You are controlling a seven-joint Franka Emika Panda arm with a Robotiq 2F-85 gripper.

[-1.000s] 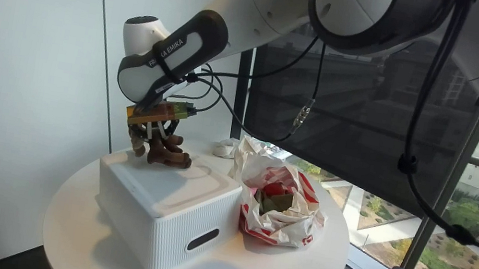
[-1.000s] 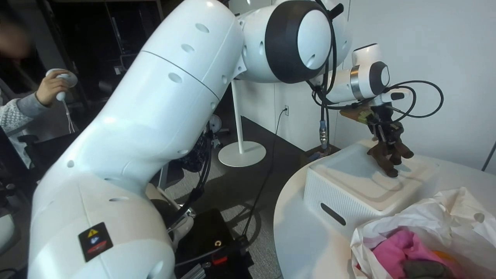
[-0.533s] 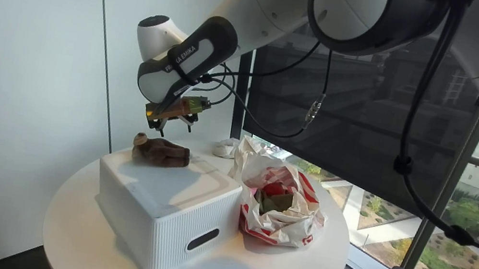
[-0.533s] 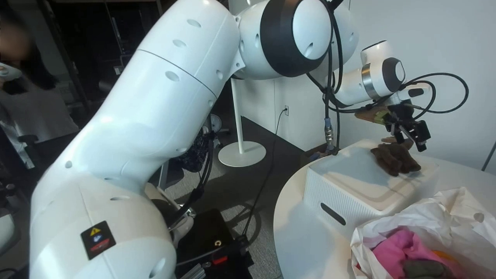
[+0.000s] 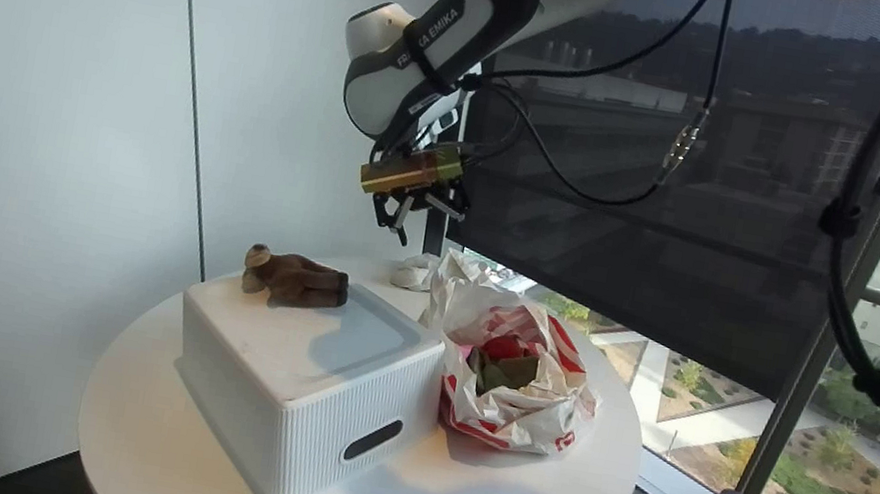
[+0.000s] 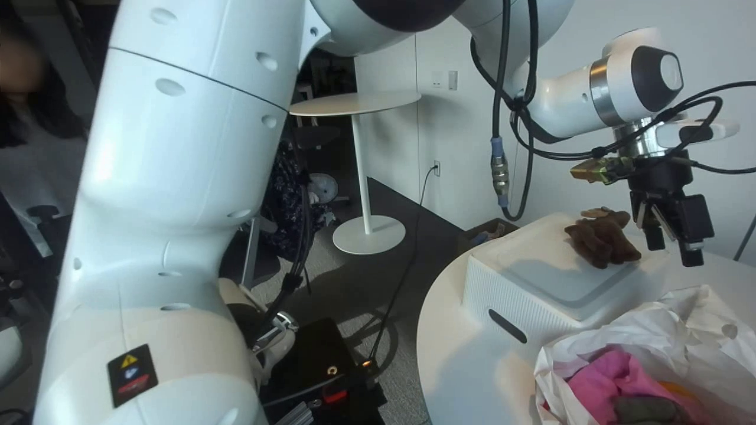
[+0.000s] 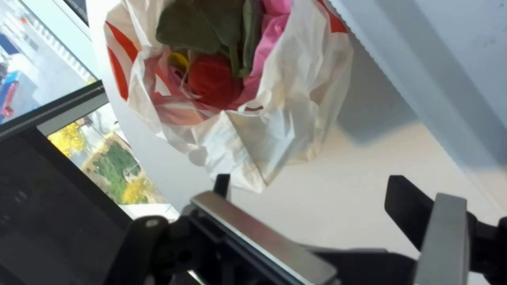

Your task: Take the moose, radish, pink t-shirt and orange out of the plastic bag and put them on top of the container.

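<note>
The brown plush moose [image 5: 300, 282] lies on the white ribbed container [image 5: 354, 438], toward its far end in an exterior view [image 6: 602, 239]. My gripper [image 5: 433, 224] hangs open in the air, apart from the moose and on the bag's side of it. In the wrist view nothing is between the jaws of the gripper [image 7: 313, 194]. The white and red plastic bag [image 7: 277, 103] stands beside the container. In it are the red radish [image 7: 214, 79] with dark green leaves [image 7: 198, 23] and the pink t-shirt [image 6: 608, 378]. A small orange patch [image 6: 676, 389] shows there; whether it is the orange, I cannot tell.
Container and bag share a round white table [image 5: 173, 453] by a window. A crumpled whitish object [image 5: 413, 271] lies behind the bag. Black cables [image 5: 675, 152] hang in loops from the arm. A person [image 6: 41, 153] is in the background.
My gripper has opened and let go of the moose, which now lies on the container. The arm has risen and moved away from the moose toward the bag's side.
</note>
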